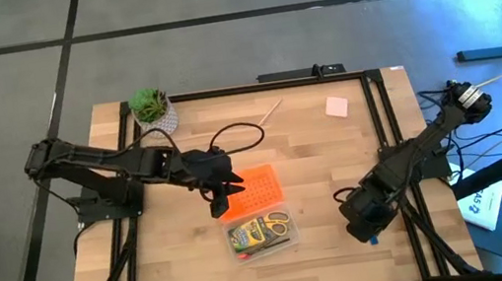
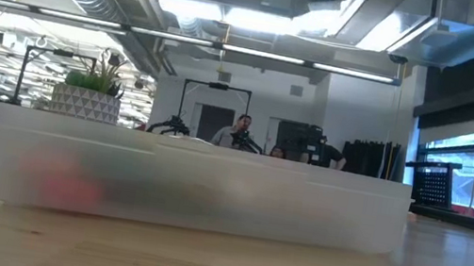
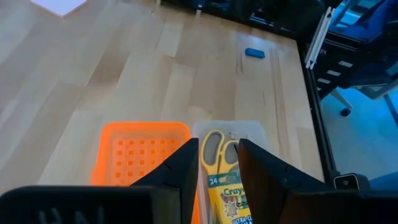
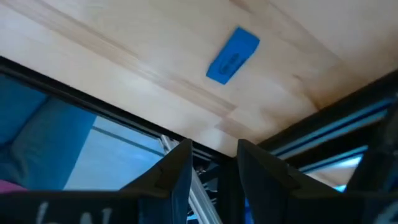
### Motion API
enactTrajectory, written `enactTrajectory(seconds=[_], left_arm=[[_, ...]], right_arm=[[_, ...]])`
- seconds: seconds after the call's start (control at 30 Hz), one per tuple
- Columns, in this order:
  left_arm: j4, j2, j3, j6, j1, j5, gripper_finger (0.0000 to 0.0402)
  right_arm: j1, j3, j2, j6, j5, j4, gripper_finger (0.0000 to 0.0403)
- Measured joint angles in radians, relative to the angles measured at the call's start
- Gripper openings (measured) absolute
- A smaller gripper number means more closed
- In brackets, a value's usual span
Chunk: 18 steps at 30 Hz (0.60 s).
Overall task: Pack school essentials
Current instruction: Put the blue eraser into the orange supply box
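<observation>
orange perforated lid (image 1: 255, 192) | yellow-handled scissors (image 3: 219, 149) | blue eraser (image 4: 232, 55) | pink note pad (image 1: 337, 107) | green potted plant (image 1: 152, 106)

Readable on green-and-yellow crayon box (image 3: 231, 198) inside the clear case: "24" on a green patch, then "Crayo…" cut off by a finger, and a partial line below, roughly "ULTRA-CL…". Faint marking on blue eraser (image 4: 232, 55), not legible. No other text readable.

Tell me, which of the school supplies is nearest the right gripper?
The small blue eraser, lying alone on bare wood beside the right gripper. The scissors and crayon box lie in the clear case, and the pink note pad sits farther away.
</observation>
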Motion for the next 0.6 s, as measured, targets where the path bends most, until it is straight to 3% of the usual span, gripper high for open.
enactTrajectory(seconds=[0.17,0.4,0.6], left_arm=[[0.0,0.0,0.0,-0.001,0.0,0.0,0.0106],[0.0,0.0,0.0,0.0,0.0,0.0,0.0106],[0.0,0.0,0.0,-0.001,0.0,0.0,0.0106]], right_arm=[[0.0,-0.029,0.0,-0.011,-0.015,0.083,0.013],[0.0,-0.031,0.004,0.0,0.049,0.075,0.0131],[0.0,-0.031,0.004,-0.045,0.053,0.079,0.0155]])
